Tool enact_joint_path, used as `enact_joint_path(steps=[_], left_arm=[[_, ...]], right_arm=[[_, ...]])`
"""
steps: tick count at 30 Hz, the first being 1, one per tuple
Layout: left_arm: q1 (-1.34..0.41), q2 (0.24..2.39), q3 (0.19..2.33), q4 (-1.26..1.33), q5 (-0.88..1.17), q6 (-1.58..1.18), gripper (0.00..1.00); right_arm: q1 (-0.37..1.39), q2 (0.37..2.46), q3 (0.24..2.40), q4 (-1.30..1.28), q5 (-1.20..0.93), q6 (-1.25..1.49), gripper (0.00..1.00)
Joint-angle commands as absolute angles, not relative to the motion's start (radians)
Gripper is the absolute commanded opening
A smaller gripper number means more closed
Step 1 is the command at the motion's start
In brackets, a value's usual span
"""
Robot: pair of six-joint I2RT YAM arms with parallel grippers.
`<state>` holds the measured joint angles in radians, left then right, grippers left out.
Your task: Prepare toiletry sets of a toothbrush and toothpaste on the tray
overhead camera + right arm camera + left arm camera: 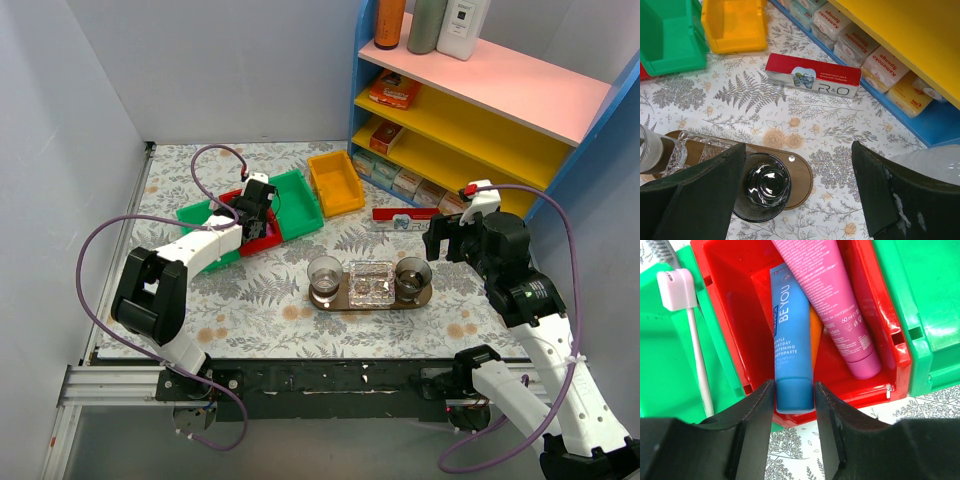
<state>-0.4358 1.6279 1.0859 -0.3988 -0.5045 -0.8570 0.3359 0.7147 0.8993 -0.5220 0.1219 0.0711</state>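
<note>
The step in hand is the pick of the first tube. The left gripper (795, 392) is down in the red bin (725, 315), with a finger on either side of the cap end of the blue toothpaste (790, 335). The fingers sit right against the cap with no gap showing, but whether they are truly clamping it or only bracketing it I cannot tell. The tube leans in the bin, cap end raised toward the wrist. The pink toothpaste (835, 295) lies just beside it at about two o'clock, and something orange shows between the two. At nine o'clock, in the neighbouring green bin (660, 365), lies a toothbrush (698, 355), white-handled with a pale cap over its head. From above, the red bin sits at roughly ten o'clock from the tray (800, 172), well apart from it. The tray carries a dark cup (765, 185) at one end, a glass dish (695, 150) in the middle and a second cup at the far end (no brush or paste is visible on it, so the task looks barely begun). The right gripper (799, 150) hangs above the tray's right end with its fingers spread wide and nothing between them. The next move, as I judge it, calls for a firm pinch on the cap, then a straight lift clear of the bin wall and the pink tube.
</note>
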Motion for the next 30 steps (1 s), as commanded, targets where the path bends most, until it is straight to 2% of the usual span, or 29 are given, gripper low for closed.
enact_joint_path(steps=[1, 23, 30], left_arm=[[-0.442, 1.605, 1.078, -0.43, -0.519, -0.87, 0.39], [-0.434, 1.672, 1.091, -0.414, -0.518, -0.854, 0.38], [-0.431, 1.669, 1.095, -0.399, -0.535, -0.848, 0.25]], right_arm=[[0.336, 0.703, 0.894, -0.502, 0.133, 0.061, 0.93], [0.336, 0.689, 0.887, -0.503, 0.137, 0.066, 0.92], [0.336, 0.687, 0.884, -0.502, 0.132, 0.069, 0.92]])
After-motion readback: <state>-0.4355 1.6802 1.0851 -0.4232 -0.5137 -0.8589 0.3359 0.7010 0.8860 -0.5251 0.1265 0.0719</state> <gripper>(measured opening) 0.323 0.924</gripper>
